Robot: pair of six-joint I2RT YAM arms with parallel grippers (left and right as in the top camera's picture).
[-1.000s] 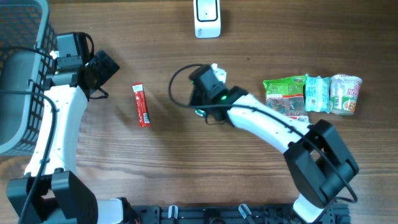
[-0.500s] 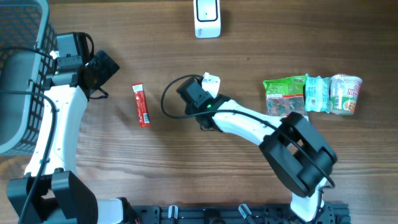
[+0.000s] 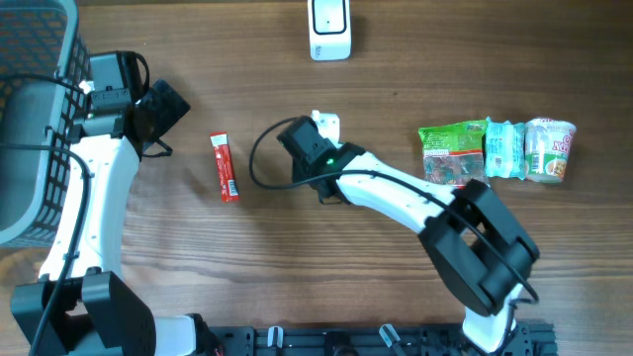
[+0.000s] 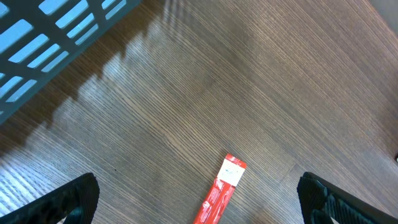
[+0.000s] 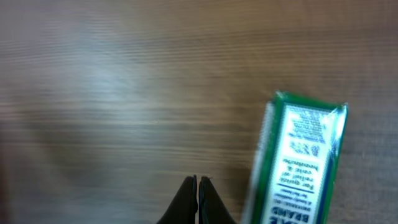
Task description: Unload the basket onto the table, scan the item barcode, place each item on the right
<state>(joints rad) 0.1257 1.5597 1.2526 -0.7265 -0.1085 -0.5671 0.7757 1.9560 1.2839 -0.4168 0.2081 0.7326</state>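
Green packet (image 5: 298, 163) with dark writing on a white panel lay flat on the brown table (image 3: 297, 277). It was just beside our right gripper (image 5: 198, 182), on the right of the tips in the right wrist view. That gripper was closed tight. Its two fingers pressed on each other with nothing between them, and we could not tell if they touched the packet. From above, the packet was hidden under our right gripper near the middle of the table, below the white scanner (image 3: 329, 30) and well apart from it.

Our left gripper (image 4: 196, 190) was wide open and held nothing. A thin red packet (image 3: 225, 166) lay on the table between the two arms. A grey basket (image 3: 30, 119) stood at the far left. Some snack packs (image 3: 495, 150) sat in a row at the right.
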